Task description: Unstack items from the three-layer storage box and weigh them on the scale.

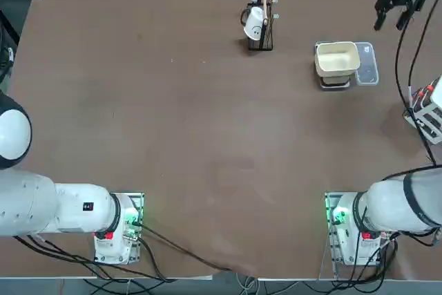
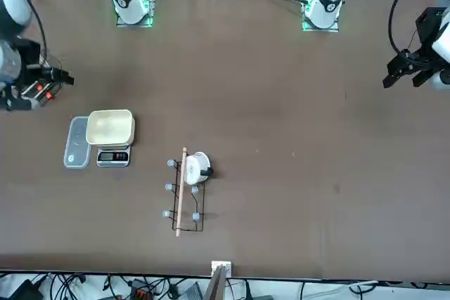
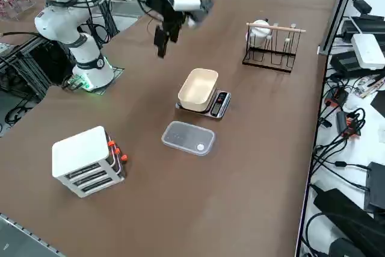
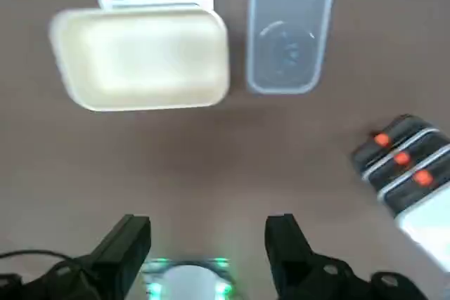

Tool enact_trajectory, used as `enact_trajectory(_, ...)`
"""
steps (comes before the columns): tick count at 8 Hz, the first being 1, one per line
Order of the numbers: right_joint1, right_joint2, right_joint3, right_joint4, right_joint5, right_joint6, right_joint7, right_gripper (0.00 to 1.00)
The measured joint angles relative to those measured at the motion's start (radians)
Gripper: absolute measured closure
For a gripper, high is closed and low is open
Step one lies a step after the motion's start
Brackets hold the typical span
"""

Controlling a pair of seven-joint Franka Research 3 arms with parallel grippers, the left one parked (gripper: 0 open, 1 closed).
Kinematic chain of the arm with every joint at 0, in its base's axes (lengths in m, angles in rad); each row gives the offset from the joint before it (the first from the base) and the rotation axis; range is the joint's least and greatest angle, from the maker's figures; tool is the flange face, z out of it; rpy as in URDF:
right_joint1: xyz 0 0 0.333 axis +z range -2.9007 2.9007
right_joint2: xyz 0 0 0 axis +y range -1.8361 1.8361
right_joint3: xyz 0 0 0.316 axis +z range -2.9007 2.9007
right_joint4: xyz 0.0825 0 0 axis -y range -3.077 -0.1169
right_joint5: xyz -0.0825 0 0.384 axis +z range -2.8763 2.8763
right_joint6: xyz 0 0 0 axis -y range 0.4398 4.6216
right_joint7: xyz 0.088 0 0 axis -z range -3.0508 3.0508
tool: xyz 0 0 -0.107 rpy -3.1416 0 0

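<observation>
Brown table [image 1: 173,122] carried scale [image 3: 198,91] and storage box [image 3: 88,159]; right gripper [image 4: 204,244] hovered, fingers apart; no writing legible.

I can't make out any items inside the three-layer storage box [image 3: 88,161]: its slatted fronts are too dark and small in the right side view. In the top view it [image 1: 429,114] sits half cut off by the picture's right edge, and in the front view it [image 2: 35,91] is mostly hidden behind the right arm. The wrist view clips it [image 4: 415,180] at the frame edge and blurs it. The scale [image 3: 204,94] display digits are too small for me to read anywhere. The right end effector [image 1: 395,5] is partly cropped at the top view's upper edge.
</observation>
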Motion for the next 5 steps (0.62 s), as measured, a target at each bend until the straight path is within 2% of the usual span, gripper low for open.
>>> enact_trajectory(2, -0.048, 0.077, -0.001, -0.027, -0.110, 0.095, -0.252, 0.01)
enact_trajectory(3, -0.110, 0.089, -0.004, -0.087, -0.141, 0.217, -0.422, 0.02)
enact_trajectory(5, -0.287, 0.095, -0.011, -0.237, -0.171, 0.489, -0.767, 0.03)
